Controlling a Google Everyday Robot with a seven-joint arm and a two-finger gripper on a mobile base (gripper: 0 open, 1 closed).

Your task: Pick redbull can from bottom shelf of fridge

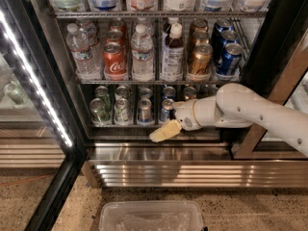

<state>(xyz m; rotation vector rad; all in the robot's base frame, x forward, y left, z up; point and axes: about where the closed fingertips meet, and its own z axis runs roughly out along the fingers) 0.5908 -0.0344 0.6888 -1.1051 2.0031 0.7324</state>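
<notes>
The fridge (61,76) stands open, with a white light strip (33,76) on the left. The bottom shelf (115,125) holds rows of small slim cans. Green-silver cans (99,110) stand at the left, and a gold one (189,93) at the back right. Blue-and-silver redbull cans stand in the middle, one (144,110) left of the front one (167,109). My gripper (164,132), pale yellow on a white arm reaching in from the right, sits at the shelf's front edge, just below and in front of the front redbull can. It holds nothing that I can see.
The rack above holds water bottles (142,57), red cola cans (114,61), a gold can (199,61) and dark-blue soda cans (230,57). A steel ribbed base (192,174) lies under the shelf. A clear plastic bin (151,218) sits on the floor. A wooden frame (281,95) stands right.
</notes>
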